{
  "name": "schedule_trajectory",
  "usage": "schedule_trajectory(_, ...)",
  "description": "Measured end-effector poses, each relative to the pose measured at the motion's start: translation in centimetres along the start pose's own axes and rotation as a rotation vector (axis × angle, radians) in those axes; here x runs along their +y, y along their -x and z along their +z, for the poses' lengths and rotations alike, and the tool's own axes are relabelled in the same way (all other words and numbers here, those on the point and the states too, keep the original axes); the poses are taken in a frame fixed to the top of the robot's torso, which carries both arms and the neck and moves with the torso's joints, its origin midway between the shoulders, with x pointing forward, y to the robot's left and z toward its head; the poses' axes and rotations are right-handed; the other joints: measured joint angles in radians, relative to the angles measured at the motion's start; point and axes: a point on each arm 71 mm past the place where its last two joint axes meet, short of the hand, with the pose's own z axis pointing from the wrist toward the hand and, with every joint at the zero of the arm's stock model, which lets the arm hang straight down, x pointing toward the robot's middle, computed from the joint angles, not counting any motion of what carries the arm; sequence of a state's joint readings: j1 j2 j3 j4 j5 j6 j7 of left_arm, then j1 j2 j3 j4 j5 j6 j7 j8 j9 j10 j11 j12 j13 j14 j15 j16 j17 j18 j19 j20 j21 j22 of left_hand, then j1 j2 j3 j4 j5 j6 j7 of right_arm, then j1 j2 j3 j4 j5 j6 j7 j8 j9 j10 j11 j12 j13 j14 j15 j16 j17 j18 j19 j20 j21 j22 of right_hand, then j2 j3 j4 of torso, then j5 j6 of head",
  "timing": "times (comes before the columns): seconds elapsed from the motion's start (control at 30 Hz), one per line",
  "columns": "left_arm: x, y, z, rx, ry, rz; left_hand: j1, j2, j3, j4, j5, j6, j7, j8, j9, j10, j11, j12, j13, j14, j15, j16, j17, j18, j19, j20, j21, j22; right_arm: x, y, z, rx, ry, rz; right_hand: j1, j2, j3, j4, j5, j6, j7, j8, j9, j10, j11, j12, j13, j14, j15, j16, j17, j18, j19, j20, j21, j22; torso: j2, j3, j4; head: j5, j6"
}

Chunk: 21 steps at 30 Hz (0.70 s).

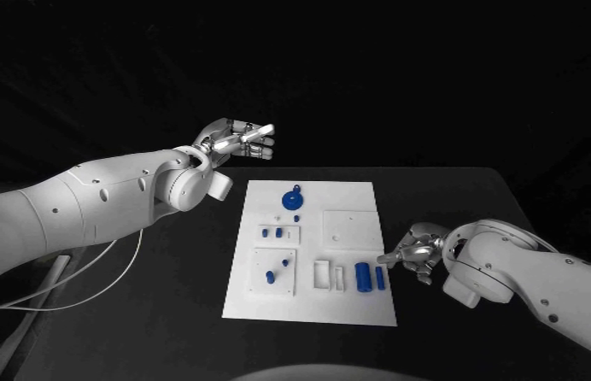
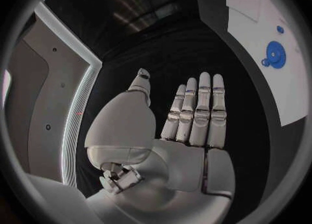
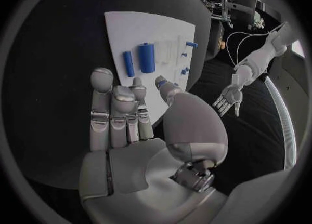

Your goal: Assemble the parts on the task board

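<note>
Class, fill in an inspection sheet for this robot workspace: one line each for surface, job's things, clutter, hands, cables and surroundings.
Surface: black table, matte.
Job's things: white task board at mid-table; round blue part near its far end, two blue cylinders near its right edge, small blue parts between.
Clutter: nothing seen.
Hands: left hand raised left of the board's far end, holding nothing; right hand low beside the board's right edge, near the cylinders, holding nothing.
Cables: white cable trailing beneath the left arm.
Surroundings: dark backdrop behind the table.

A black table (image 1: pixel 148 330) stands before a dark, unlit backdrop (image 1: pixel 370 56).
</note>
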<state>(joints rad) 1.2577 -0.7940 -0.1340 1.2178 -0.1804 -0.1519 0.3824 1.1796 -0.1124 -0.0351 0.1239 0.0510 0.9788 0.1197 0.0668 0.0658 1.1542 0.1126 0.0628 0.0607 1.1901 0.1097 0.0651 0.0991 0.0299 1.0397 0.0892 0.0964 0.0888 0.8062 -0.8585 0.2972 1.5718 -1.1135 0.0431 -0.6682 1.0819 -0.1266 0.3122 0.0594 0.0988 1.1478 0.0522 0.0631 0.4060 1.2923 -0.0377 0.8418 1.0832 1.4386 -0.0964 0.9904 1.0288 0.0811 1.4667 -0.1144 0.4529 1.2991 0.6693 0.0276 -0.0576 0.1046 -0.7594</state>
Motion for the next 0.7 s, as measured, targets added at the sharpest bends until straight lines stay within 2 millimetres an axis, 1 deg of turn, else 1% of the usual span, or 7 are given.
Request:
schedule_trajectory(0.13, 0.0, -0.2, 0.0, 0.005, -0.002, -0.003, 0.004, 0.004, 0.0, 0.0, 0.0, 0.0, 0.0, 0.0, 0.0, 0.0, 0.0, 0.0, 0.0, -0.004, 0.001, 0.0, -0.004, 0.0, -0.003, 0.004, -0.005, -0.002, 0.3, -0.4, 0.1, 0.012, -0.003, -0.003, -0.004, -0.004, 0.004, 0.004, -0.003, -0.008, 0.001, 0.0, 0.0, 0.004, 0.004, 0.0, 0.002, 0.003, 0.003, 0.0, 0.003, 0.0, 0.0, 0.0, 0.0, 0.001, 0.001, -0.0014, -0.0003, 0.0, -0.003)
schedule_trajectory(0.37, -0.1, -0.5, 0.1, 0.01, -0.005, -0.005, 0.004, 0.004, 0.0, 0.0, 0.0, 0.004, 0.004, 0.0, 0.0, 0.0, 0.0, 0.0, 0.0, -0.004, 0.001, 0.0, -0.006, 0.0, -0.003, 0.004, -0.005, -0.003, 0.9, -1.0, 0.3, 0.029, -0.001, -0.015, -0.009, -0.009, 0.003, 0.016, -0.013, -0.009, 0.002, 0.0, -0.001, 0.003, 0.004, 0.0, 0.008, 0.007, 0.0, 0.0, 0.01, 0.0, 0.0, 0.0, 0.021, 0.009, 0.001, -0.0026, -0.0006, 0.001, -0.009)
schedule_trajectory(0.4, -0.1, -0.5, 0.1, 0.011, -0.005, -0.005, 0.004, 0.004, 0.0, 0.0, 0.0, 0.004, 0.004, 0.0, 0.0, -0.002, 0.002, 0.0, 0.0, -0.004, 0.001, 0.0, -0.006, 0.0, -0.003, 0.004, -0.005, -0.003, 1.0, -1.2, 0.3, 0.031, -0.001, -0.019, -0.011, -0.011, 0.001, 0.018, -0.014, -0.012, 0.005, 0.0, -0.001, 0.003, 0.004, 0.0, 0.008, 0.007, 0.0, 0.0, 0.011, 0.0, 0.0, 0.0, 0.023, 0.009, 0.001, -0.0026, -0.0006, 0.0, -0.009)
schedule_trajectory(0.47, -0.1, -0.6, 0.2, 0.013, -0.005, -0.006, 0.004, 0.004, 0.0, 0.0, 0.0, 0.004, 0.004, 0.0, 0.0, -0.004, 0.004, 0.0, 0.0, -0.004, 0.001, 0.0, -0.006, 0.0, -0.003, 0.004, -0.005, -0.003, 1.1, -1.6, 0.5, 0.039, -0.001, -0.029, -0.016, -0.016, -0.001, 0.022, -0.019, -0.017, 0.003, 0.0, -0.003, 0.003, 0.004, -0.005, 0.008, 0.007, 0.0, 0.0, 0.012, 0.0, 0.0, 0.0, 0.023, 0.009, 0.001, -0.0027, -0.0009, -0.001, -0.009)
schedule_trajectory(0.5, -0.1, -0.7, 0.2, 0.014, -0.006, -0.006, 0.004, 0.004, 0.0, 0.0, 0.0, 0.004, 0.004, 0.0, 0.0, -0.004, 0.004, 0.0, 0.0, -0.004, 0.001, 0.0, -0.006, 0.0, -0.003, 0.004, -0.005, -0.003, 1.2, -1.8, 0.6, 0.043, -0.002, -0.033, -0.016, -0.016, 0.0, 0.027, -0.023, -0.021, 0.007, 0.0, -0.005, 0.003, 0.004, -0.006, 0.008, 0.007, 0.0, 0.0, 0.012, 0.0, 0.0, 0.0, 0.023, 0.009, 0.001, -0.0026, -0.001, -0.001, -0.009)
schedule_trajectory(0.57, -0.1, -0.8, 0.3, 0.017, -0.006, -0.007, 0.004, 0.004, 0.0, 0.0, 0.0, 0.003, 0.005, 0.0, 0.0, -0.004, 0.004, 0.0, 0.0, -0.004, 0.001, 0.0, -0.008, 0.0, -0.003, 0.004, -0.005, -0.004, 1.2, -2.2, 0.8, 0.048, -0.005, -0.042, -0.016, -0.016, 0.0, 0.028, -0.025, -0.027, 0.005, 0.0, -0.006, 0.003, 0.004, -0.01, 0.007, 0.007, 0.0, 0.0, 0.012, 0.0, 0.0, 0.0, 0.023, 0.009, 0.002, -0.0021, -0.001, -0.001, -0.01)
schedule_trajectory(0.7, -0.1, -0.9, 0.3, 0.021, -0.007, -0.008, 0.009, -0.002, 0.0, 0.006, 0.0, 0.0, 0.014, 0.0, 0.0, -0.009, 0.009, 0.0, 0.0, -0.004, 0.001, 0.0, -0.008, 0.0, -0.007, 0.007, -0.01, -0.006, 1.3, -2.8, 1.3, 0.059, -0.013, -0.059, -0.008, -0.024, -0.008, 0.02, -0.025, -0.055, 0.015, 0.0, -0.024, -0.002, 0.009, -0.022, 0.002, 0.01, 0.004, -0.005, 0.014, 0.002, 0.0, 0.0, 0.023, 0.009, 0.002, -0.0014, -0.0006, -0.002, -0.011)
